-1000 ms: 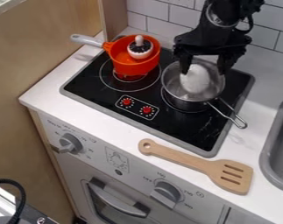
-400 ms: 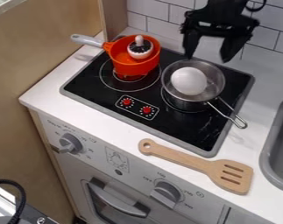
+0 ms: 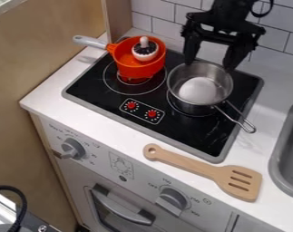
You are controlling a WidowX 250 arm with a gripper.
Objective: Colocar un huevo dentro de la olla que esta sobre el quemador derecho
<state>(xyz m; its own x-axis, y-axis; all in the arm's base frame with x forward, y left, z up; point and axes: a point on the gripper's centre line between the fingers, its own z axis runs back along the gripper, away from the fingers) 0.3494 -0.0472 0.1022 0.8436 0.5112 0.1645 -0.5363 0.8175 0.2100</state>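
The egg [image 3: 198, 90] has left the gripper [image 3: 209, 65], now spread apart, and sits in the metal pot [image 3: 189, 108] (the orange pan [image 3: 136, 71] holds a knobbed toy [image 3: 144, 50]).

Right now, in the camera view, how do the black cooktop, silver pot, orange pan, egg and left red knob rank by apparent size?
1. Black cooktop
2. Silver pot and orange pan: too alike to rank
3. Egg
4. Left red knob

You have a white egg [image 3: 198, 90], a silvery pot [image 3: 220, 78], an orange pan [image 3: 140, 68] and a black cooktop [image 3: 91, 83].
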